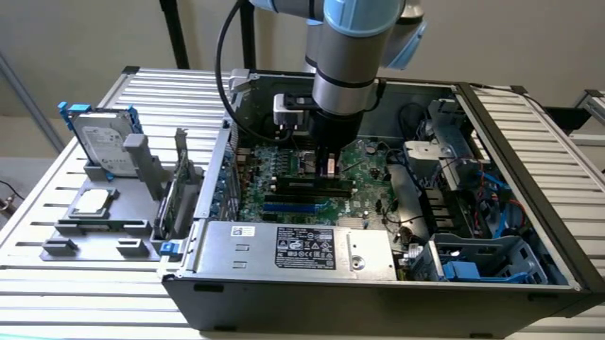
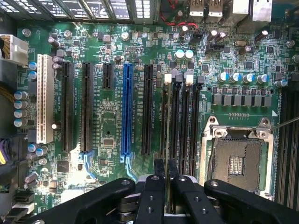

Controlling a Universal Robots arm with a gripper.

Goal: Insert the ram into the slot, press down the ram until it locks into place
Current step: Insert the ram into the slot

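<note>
Hand (image 2: 166, 163) clenched on the ram (image 2: 166, 122), which sits edge-on in line with the slot (image 2: 168, 79), probably needs both ends level and an even, straight downward press.

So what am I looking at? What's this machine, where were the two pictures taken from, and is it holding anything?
The grey-and-blue column is a robot arm reaching down into an open computer case lying on a slatted table. One picture comes from a camera off the arm; the other from a camera on its wrist, looking at the green motherboard. The black prongs are its gripper, pinching a thin memory stick, the ram, seen edge-on by the black memory slots. At the exterior view's left, a grey holder carries a hard drive.
</note>
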